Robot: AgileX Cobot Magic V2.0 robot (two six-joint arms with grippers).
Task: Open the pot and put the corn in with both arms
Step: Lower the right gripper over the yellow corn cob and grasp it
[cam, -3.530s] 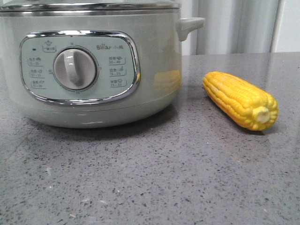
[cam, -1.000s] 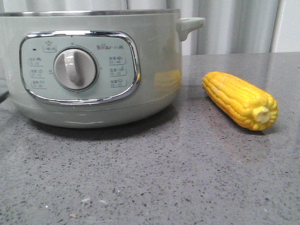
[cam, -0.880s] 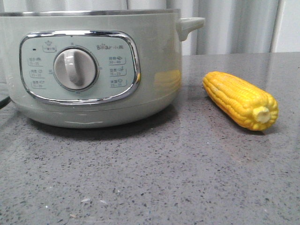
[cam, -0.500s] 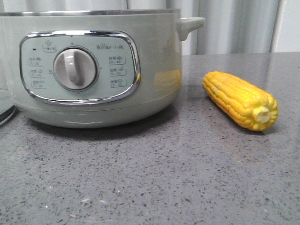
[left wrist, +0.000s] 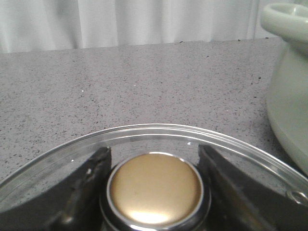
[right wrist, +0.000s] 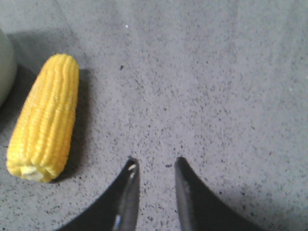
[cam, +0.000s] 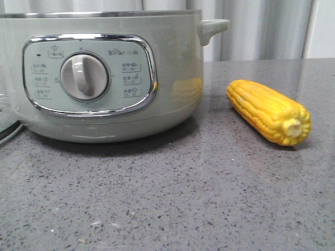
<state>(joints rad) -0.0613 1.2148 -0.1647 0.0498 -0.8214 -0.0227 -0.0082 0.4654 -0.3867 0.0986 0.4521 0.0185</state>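
Note:
The pale grey-green pot [cam: 104, 73] stands at the left of the front view with no lid on its steel rim. The yellow corn [cam: 268, 111] lies on the table to its right, stub end toward the camera. In the left wrist view my left gripper [left wrist: 154, 150] is shut on the gold knob [left wrist: 155, 187] of the glass lid [left wrist: 159, 134], beside the pot's wall [left wrist: 288, 96]. In the right wrist view my right gripper [right wrist: 155, 161] is open and empty above the table, with the corn [right wrist: 45, 118] off to one side. Neither gripper shows in the front view.
The grey speckled table [cam: 183, 198] carries everything. A sliver of the glass lid's rim [cam: 8, 129] shows low at the pot's left side. The pot's side handle [cam: 212, 27] juts out toward the corn. White curtains hang behind.
The lid has come off the pot. Its rim has appeared low at the pot's left side and has sunk toward the table. Pot and corn have not moved.

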